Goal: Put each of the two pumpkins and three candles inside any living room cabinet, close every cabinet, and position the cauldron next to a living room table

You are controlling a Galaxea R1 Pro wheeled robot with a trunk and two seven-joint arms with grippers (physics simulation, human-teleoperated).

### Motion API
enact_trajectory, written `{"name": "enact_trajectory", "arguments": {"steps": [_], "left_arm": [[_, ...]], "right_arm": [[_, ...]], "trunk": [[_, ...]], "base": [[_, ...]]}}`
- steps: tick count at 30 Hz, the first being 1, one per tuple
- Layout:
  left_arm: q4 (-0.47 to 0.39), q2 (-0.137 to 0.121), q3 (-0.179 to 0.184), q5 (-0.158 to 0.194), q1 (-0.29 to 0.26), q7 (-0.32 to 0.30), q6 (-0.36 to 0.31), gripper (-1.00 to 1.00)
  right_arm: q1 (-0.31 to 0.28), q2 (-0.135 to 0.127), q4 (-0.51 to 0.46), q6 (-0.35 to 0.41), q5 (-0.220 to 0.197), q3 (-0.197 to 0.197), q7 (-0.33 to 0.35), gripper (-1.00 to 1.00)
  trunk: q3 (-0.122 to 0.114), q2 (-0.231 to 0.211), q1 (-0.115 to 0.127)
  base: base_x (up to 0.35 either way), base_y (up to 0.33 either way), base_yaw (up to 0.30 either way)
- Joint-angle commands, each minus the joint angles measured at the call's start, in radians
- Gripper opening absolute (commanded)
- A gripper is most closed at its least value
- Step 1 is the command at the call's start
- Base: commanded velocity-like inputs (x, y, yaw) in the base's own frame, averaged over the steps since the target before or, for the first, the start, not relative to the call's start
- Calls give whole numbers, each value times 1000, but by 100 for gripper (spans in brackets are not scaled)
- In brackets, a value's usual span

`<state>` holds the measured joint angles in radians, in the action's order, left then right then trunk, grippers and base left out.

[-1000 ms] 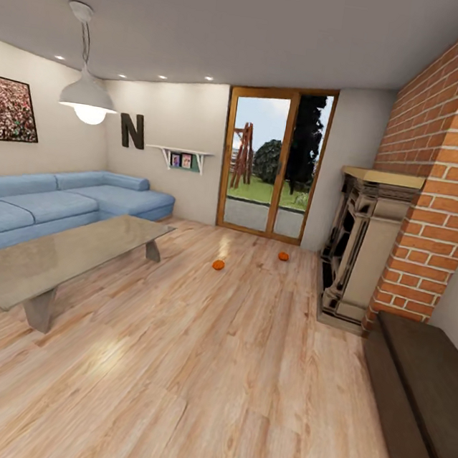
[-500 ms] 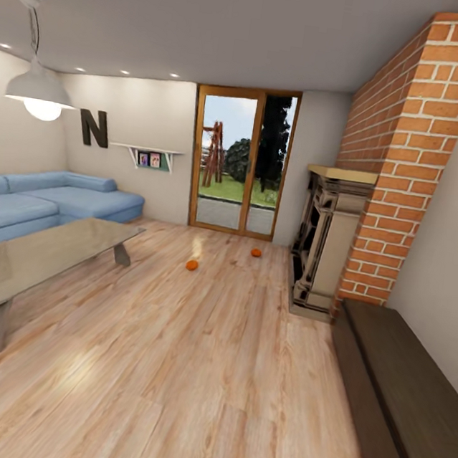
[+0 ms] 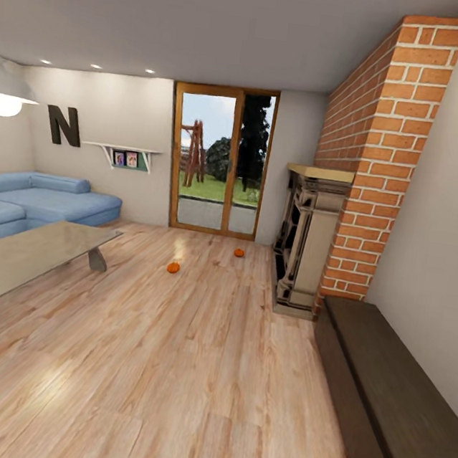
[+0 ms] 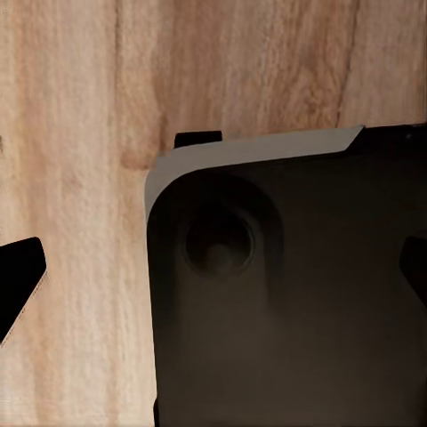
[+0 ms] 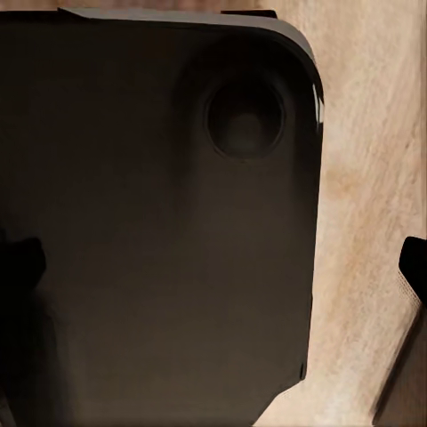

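1. Light wood plank floor (image 3: pixel 189 368) runs the whole length of the living room, glossy, with bright reflections near the far glass door (image 3: pixel 220 159).
2. Two small orange ribbed pumpkins sit on that floor well ahead of the tools: the nearer pumpkin (image 3: pixel 173 268) out in the open, the farther pumpkin (image 3: pixel 239 253) closer to the door and the fireplace.
3. The two pumpkins are apart from each other, neither touching any furniture.
4. The long, low, dark brown wood cabinet (image 3: pixel 388 394) stretches along the right-hand wall, flat top bare, its fronts seen at too steep an angle to judge whether they are closed.
5. Beyond the cabinet, the tall red brick chimney (image 3: pixel 372 154) rises with the beige carved fireplace surround (image 3: pixel 303 239) at its foot.
6. On the left side, the low greyish glassy coffee table (image 3: pixel 15 259) on slanted grey slab legs stands before the blue corner sofa (image 3: pixel 38 197).
7. A dark letter N (image 3: pixel 63 125) and a small white wall shelf (image 3: pixel 127 154) hang on the far wall; a white pendant lamp (image 3: pixel 4 95) hangs at the left edge.
8. Left wrist view: the left tool (image 4: pixel 213 271) points down over plank floor and a black rounded panel of the robot's body (image 4: pixel 294 294); dark fingertips (image 4: pixel 18 276) sit wide at either edge, spread, gripping nothing.
9. Right wrist view: the right tool (image 5: pixel 213 267) likewise hangs over the black panel and floor, fingertips (image 5: pixel 414 258) far apart, nothing between them.
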<state>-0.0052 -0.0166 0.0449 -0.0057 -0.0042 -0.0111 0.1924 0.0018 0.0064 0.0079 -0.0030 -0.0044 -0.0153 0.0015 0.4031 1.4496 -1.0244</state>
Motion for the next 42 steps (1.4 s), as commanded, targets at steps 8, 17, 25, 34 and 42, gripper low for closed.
{"name": "enact_trajectory", "arguments": {"steps": [8,17,25,34,42], "left_arm": [[1,0,4,0,0,-1,5,100],[1,0,4,0,0,-1,7,100],[1,-1,4,0,0,-1,15,100],[1,0,4,0,0,-1,16,100],[1,1,5,-2,-1,1,9,100]], "right_arm": [[0,4,-1,0,1,0,1,100],[0,5,0,-1,0,-1,1,100],[0,6,0,-18,-1,-3,0,100],[0,6,0,-36,0,-3,0,100],[0,12,-8,-38,-1,-14,0,100]], "trunk": [[1,0,-1],[1,0,-1],[1,0,-1],[1,0,-1],[1,0,-1]], "base": [[332,0,-7],[337,0,0],[337,0,0],[337,0,0],[337,0,0]]}}
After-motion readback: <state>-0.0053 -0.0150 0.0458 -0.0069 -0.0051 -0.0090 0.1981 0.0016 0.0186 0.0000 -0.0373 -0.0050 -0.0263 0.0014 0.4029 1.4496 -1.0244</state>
